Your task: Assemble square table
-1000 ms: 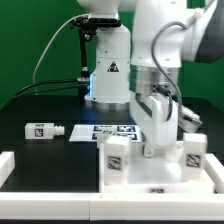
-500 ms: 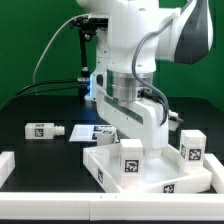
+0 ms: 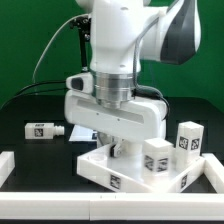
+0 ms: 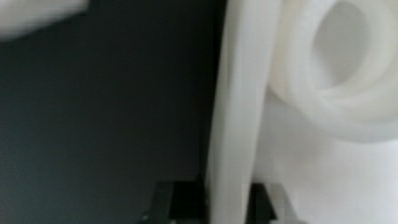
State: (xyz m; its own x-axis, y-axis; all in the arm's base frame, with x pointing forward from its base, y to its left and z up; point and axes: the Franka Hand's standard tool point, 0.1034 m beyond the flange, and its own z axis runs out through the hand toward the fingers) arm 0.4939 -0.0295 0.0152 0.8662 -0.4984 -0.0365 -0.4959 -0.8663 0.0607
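Since the pincer (image 4: 217,203) is pressed together on the thin raised rim (image 4: 228,100) of the square table top (image 3: 92,166), the arm has a handle by which the whole tray could be dragged or swung across the bench (image 3: 25,145). In the wrist view that rim stands as a narrow white wall between the two dark fingertips (image 4: 173,200).

The top lies at the near side of the bench, under the arm, skewed so that one corner points toward the camera. One tagged leg (image 3: 156,157) and a second leg (image 3: 190,140) stand upright in it at the exterior view's right; I judge them already seated. A loose leg (image 3: 42,129) lies on its side well apart, at the exterior view's left. The skew probably serves to bring a bare corner within reach for the next leg.
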